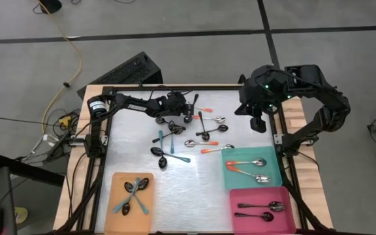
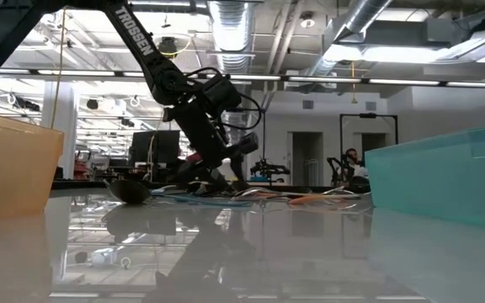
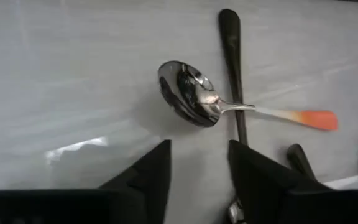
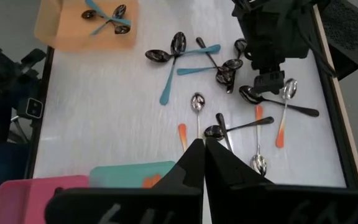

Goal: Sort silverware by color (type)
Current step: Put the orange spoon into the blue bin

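Several spoons lie loose on the white table top [image 1: 142,156], with teal, orange-tipped and black handles. My left gripper [image 3: 199,168] is open, low over the far middle of the table [image 1: 189,113]. Just ahead of its fingertips lies an orange-tipped spoon [image 3: 197,99], bowl up. A black-handled spoon [image 3: 232,62] lies across that spoon's shaft and runs in under one finger. Nothing is between the fingers. My right gripper [image 4: 202,149] is shut and empty, high over the far right corner [image 1: 258,124].
The orange tray [image 1: 119,215] at the near left holds teal-handled spoons. The teal tray [image 1: 273,171] at the right holds orange-tipped spoons, and the pink tray [image 1: 253,196] at the near right holds black ones. A dark frame [image 1: 103,156] edges the table.
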`<state>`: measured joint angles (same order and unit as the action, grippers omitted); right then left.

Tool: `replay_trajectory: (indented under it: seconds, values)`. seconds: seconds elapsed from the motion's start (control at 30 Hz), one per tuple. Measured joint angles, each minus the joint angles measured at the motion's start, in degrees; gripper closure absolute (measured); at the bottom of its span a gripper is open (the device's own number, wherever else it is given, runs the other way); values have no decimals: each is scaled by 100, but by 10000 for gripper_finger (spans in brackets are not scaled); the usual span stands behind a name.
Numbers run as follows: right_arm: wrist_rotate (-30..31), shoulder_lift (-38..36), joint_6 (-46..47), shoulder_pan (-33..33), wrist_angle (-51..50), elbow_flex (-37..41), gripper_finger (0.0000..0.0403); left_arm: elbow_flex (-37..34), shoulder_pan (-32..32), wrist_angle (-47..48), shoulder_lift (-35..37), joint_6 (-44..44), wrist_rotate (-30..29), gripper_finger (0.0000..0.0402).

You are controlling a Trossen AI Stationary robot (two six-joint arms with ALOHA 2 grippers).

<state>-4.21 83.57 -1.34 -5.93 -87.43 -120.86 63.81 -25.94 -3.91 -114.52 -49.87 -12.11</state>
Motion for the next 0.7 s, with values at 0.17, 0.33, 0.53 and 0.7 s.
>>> replay_trajectory:
  seconds: [0.17,0.33,0.53,0.7]
  values:
    - [7,0,-2,-4,-1,0,383,0,-19,-30,0,114,-186,342]
    - [11,0,-5,-4,-1,0,383,0,-19,-60,0,378,-61,393]
    - [20,0,-7,-7,-1,0,383,0,16,-57,0,19,-106,363]
    - [20,0,-19,-7,-21,0,383,-2,14,-64,0,-175,-76,319]
